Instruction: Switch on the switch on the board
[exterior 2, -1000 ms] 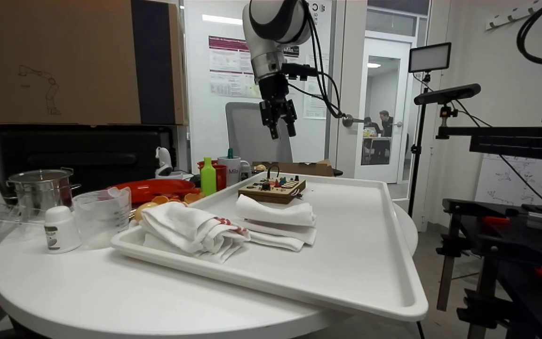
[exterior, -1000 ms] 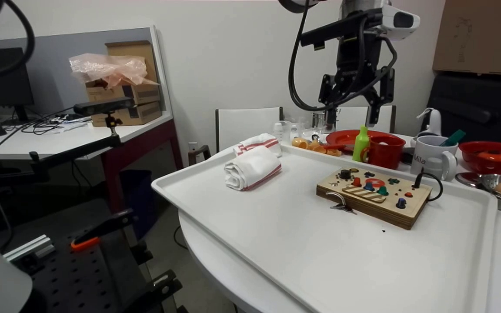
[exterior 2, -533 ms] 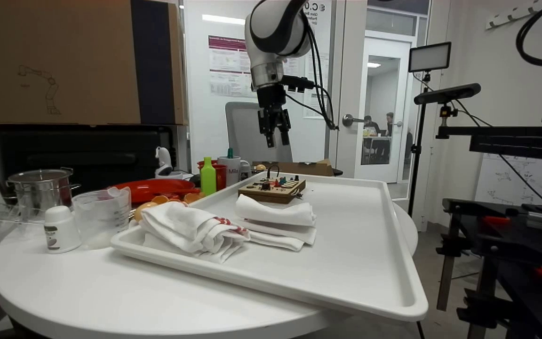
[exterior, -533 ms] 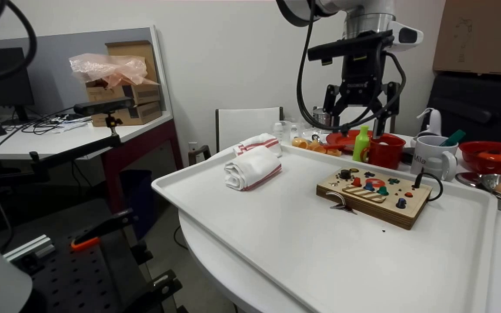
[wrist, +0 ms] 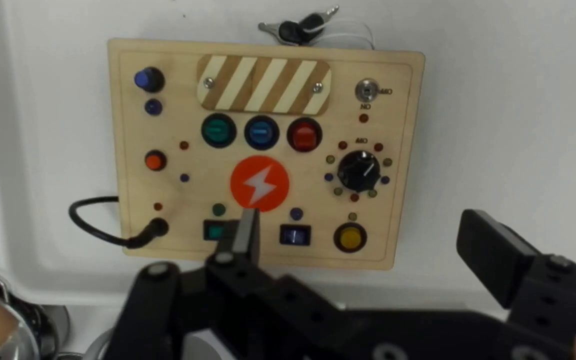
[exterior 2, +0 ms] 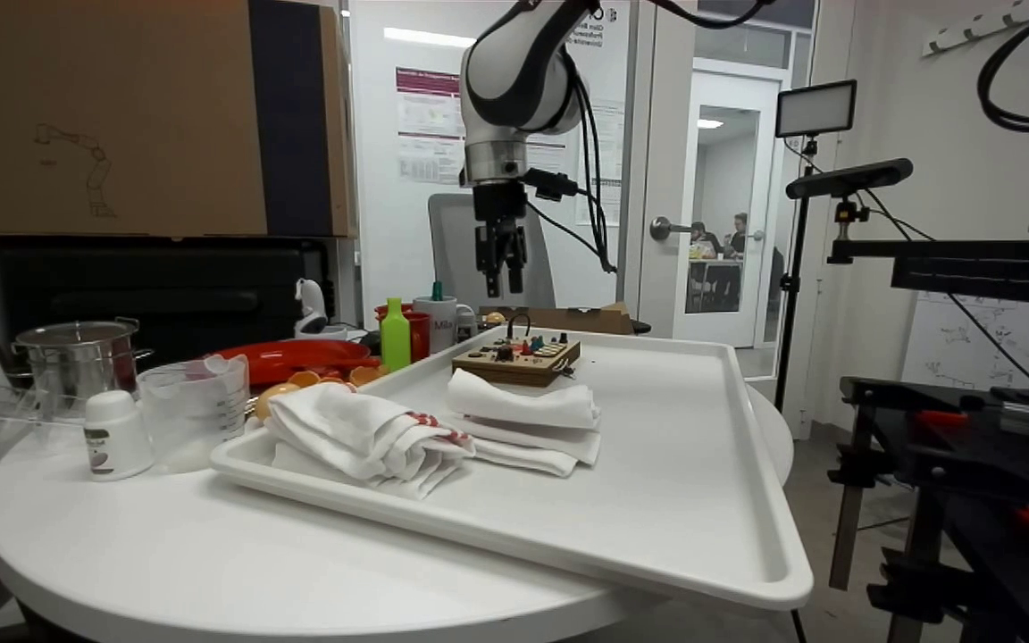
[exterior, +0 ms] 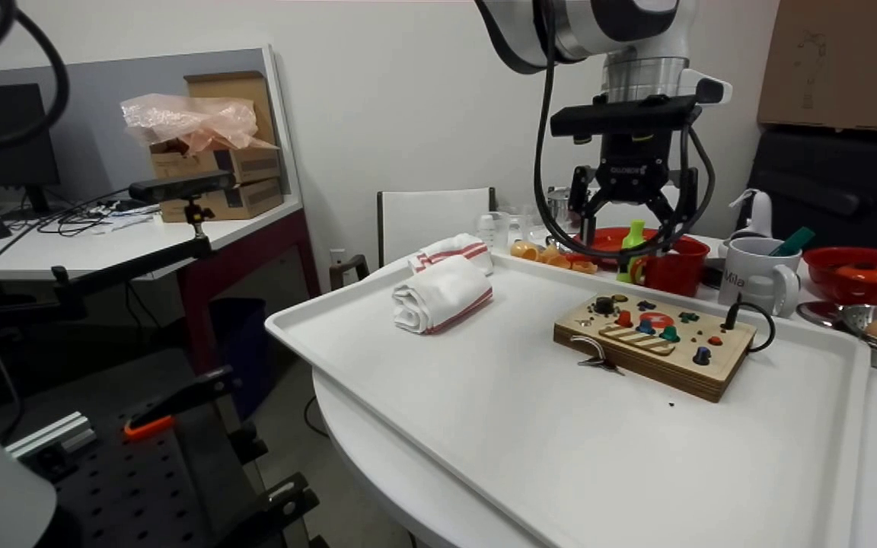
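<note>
The board (wrist: 268, 150) is light-tan wood and lies flat on the tray; it shows in both exterior views (exterior: 636, 342) (exterior 2: 514, 368). It carries round green (wrist: 218, 131), blue (wrist: 261, 132) and red (wrist: 304, 135) rockers, a black rotary knob (wrist: 359, 171), a key switch (wrist: 367, 90), a yellow button (wrist: 350, 238) and a rectangular blue switch (wrist: 295, 235). My gripper (wrist: 360, 220) is open and empty, well above the board and apart from it in both exterior views (exterior: 625, 237) (exterior 2: 504, 288). One finger partly hides a rectangular teal switch (wrist: 214, 231).
The board lies on a white tray (exterior: 484, 411) near its rim. Folded white-and-red cloths (exterior: 442, 295) lie on it too. A green bottle (exterior: 633, 259), red mug (exterior: 676, 266) and white mug (exterior: 758, 270) stand behind. Keys (wrist: 300, 30) and a dark cable (wrist: 93, 202) are at the board's edges.
My gripper has moved down toward the board and the arm has turned so that the gripper points more nearly straight down. The fingers stay open. The board has not moved.
</note>
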`<state>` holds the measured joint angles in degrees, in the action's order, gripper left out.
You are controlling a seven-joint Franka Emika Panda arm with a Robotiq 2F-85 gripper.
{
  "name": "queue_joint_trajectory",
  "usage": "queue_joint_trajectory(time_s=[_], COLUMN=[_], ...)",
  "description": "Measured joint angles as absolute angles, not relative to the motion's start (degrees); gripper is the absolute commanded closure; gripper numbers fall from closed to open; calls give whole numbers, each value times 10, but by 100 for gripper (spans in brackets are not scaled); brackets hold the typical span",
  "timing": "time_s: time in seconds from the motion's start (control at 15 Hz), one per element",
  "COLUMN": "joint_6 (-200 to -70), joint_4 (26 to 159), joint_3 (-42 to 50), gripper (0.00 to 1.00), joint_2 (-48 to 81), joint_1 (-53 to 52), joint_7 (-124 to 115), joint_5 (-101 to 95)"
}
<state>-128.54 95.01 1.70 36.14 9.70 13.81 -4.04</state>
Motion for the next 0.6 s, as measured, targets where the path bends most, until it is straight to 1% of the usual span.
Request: queue_joint_trajectory(time_s=[0.6], joint_6=[-1282], joint_4=[904], joint_3=[0], gripper=[0], joint_2=[405], joint_1=[98], joint_7=[168], joint_5=[-36])
